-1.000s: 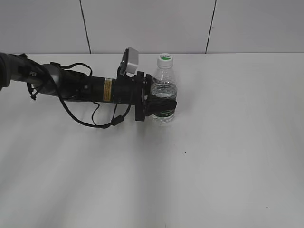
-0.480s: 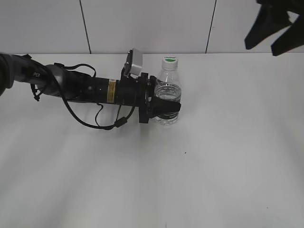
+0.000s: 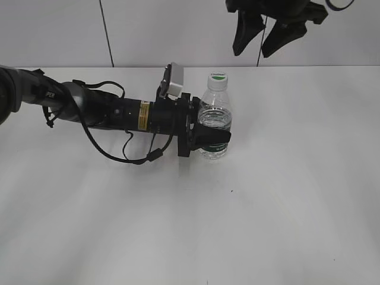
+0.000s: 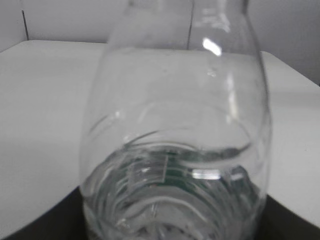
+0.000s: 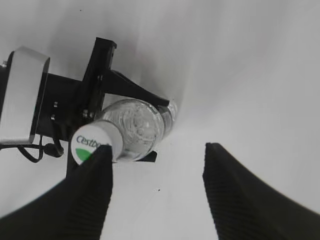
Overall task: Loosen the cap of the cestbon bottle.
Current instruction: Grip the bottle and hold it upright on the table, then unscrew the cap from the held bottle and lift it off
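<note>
With the left gripper [image 3: 211,135] clamped around the cestbon bottle [image 3: 215,122] standing on the worktop [image 3: 285,196] and the right gripper [image 3: 270,32] spread wide above, a misaligned descent could knock the cap [image 3: 218,80] sideways and tilt the bottle.

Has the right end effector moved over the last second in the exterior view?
Yes. The right end effector entered from the upper right and now hangs nearly over the wall seam, closer to the cap.

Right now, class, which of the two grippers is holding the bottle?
The left gripper, reaching in from the side, is clamped around the Cestbon bottle. The right gripper hangs open above, touching nothing.
</note>
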{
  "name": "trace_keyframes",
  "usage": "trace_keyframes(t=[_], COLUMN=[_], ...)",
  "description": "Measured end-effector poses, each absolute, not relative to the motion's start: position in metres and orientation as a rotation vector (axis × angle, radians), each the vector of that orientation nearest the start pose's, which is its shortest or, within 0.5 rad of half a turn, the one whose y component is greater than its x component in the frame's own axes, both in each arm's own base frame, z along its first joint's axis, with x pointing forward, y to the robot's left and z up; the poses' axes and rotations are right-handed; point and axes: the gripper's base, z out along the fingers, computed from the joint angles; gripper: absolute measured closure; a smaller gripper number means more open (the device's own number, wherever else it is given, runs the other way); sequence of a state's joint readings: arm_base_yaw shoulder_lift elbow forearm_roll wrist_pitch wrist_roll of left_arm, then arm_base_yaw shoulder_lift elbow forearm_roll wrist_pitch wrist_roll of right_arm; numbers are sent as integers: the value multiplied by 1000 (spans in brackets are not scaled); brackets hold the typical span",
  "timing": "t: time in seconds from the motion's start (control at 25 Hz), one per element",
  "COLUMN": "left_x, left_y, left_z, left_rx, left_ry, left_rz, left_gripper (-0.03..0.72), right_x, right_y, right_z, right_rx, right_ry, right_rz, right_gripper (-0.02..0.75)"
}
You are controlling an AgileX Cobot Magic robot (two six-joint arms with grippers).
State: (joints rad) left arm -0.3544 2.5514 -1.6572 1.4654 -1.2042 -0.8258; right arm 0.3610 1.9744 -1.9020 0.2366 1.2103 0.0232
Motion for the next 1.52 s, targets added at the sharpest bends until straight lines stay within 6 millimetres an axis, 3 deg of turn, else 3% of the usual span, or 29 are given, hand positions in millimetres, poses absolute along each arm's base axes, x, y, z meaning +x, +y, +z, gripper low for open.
trace_keyframes(t=[0.32,0.8,1.24,1.52], left_x=[416,417,418,418], left_y=[-243,-242,-242,-242], left_z=[65,65,64,63], left_rx=[1339,1338,1335,1333], left_ry=[1379,1383,1399,1402], left_rz=[-1162,-1158,-1146,-1143], left_gripper=[279,279,279,279], right_x=[417,404,399,394], right_y=[200,228,229,237], right_z=[287,287,270,270], right_rx=[-500,-595,-298,-260], right_ry=[2753,2741,2875,2888], right_rz=[364,369,408,420], right_gripper=[332,339,338,338])
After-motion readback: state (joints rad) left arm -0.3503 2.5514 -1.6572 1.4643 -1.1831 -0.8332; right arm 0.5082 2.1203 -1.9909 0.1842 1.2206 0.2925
